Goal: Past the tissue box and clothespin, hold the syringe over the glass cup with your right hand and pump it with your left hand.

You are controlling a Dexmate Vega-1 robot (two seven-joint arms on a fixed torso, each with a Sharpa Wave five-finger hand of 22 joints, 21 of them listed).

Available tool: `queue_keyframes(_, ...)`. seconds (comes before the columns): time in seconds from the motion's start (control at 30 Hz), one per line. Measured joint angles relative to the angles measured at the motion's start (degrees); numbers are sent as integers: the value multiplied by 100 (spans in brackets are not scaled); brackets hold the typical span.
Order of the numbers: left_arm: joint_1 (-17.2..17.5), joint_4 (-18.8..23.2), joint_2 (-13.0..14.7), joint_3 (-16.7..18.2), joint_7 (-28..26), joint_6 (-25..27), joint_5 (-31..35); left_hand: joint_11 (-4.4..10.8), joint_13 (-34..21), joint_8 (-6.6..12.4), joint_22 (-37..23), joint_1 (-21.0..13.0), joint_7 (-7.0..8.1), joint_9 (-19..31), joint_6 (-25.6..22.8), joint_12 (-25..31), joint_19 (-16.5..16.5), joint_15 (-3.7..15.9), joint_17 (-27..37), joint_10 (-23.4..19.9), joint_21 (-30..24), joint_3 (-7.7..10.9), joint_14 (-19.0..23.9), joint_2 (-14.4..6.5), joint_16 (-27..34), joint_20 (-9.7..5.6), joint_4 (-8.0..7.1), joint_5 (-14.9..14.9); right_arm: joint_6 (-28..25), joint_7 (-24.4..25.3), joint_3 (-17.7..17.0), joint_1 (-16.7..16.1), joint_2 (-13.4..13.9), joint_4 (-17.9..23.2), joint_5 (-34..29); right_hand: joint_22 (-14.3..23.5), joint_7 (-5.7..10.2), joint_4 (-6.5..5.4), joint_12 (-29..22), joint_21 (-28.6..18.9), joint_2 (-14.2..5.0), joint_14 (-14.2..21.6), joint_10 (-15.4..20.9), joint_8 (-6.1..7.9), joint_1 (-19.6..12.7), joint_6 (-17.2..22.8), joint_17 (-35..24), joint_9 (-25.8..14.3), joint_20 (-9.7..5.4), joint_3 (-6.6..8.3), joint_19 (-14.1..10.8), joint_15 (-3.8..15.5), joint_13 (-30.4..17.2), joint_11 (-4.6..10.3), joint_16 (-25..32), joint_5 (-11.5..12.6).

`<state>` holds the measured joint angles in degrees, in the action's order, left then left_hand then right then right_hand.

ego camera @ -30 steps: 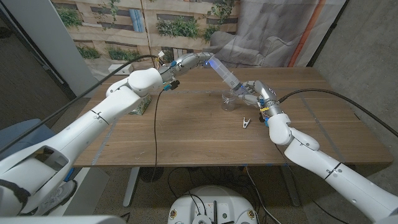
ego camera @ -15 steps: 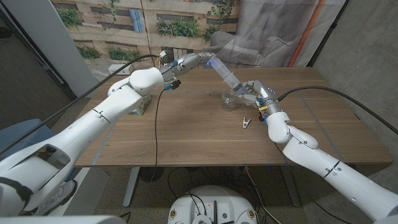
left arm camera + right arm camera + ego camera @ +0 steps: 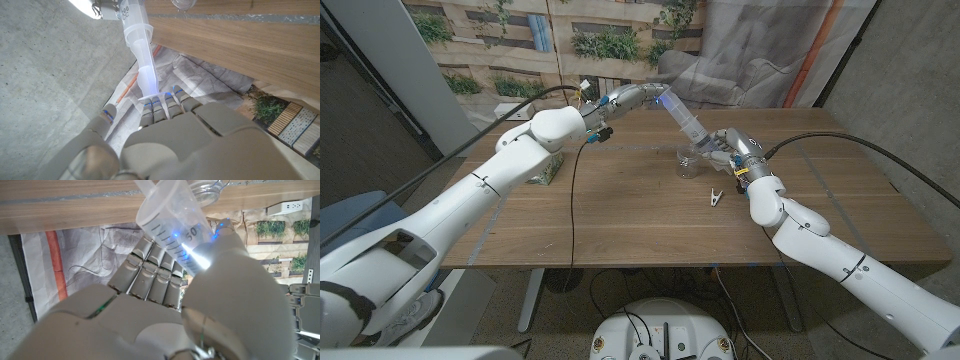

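A clear syringe (image 3: 686,121) slants over the glass cup (image 3: 688,160), with its tip pointing down to the right. My right hand (image 3: 727,148) grips the barrel (image 3: 170,225) just right of the cup. My left hand (image 3: 632,97) reaches across the far side of the table and holds the drawn-out plunger (image 3: 145,65) by its end with its fingertips (image 3: 161,106). The cup's rim (image 3: 205,187) sits just past the barrel. A white clothespin (image 3: 716,196) lies on the table in front of the cup. The green tissue box (image 3: 548,171) stands at the left, half hidden by my left arm.
A black cable (image 3: 570,200) hangs from my left wrist down across the wooden table (image 3: 640,215). A second cable (image 3: 840,150) runs from my right wrist off to the right. Grey cloth (image 3: 720,80) lies past the table's far edge.
My right forearm has shifted slightly. Both hands and the syringe stay much where they were over the cup.
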<state>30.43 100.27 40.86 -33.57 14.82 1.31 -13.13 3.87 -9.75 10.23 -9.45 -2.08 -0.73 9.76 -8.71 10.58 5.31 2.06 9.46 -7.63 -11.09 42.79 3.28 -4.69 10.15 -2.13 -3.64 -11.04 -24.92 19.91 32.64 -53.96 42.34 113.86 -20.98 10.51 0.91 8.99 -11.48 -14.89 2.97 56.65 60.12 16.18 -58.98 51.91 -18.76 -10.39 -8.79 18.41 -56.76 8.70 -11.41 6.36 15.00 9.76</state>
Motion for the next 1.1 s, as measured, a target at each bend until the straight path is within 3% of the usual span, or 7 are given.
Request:
queue_keyframes(0.43,-55,13,-38,-65,34,0,87,-22,4,0,0,7,1,0,1,-5,21,0,1,-19,0,0,61,7,-1,21,0,0,-182,-193,90,110,39,63,41,0,-1,26,1,-40,0,30,31,-16,0,1,-6,0,-1,26,-42,11,6,-11,0,0)
queue_keyframes(1.1,-129,-29,-118,-164,143,17,137,-8,0,-17,0,7,2,-2,2,-39,20,0,1,-33,0,24,61,6,-2,20,-24,0,-280,-59,86,163,-58,74,184,4,-52,73,8,-42,0,102,61,-46,0,52,-33,0,-24,73,-64,21,10,-41,-2,22)
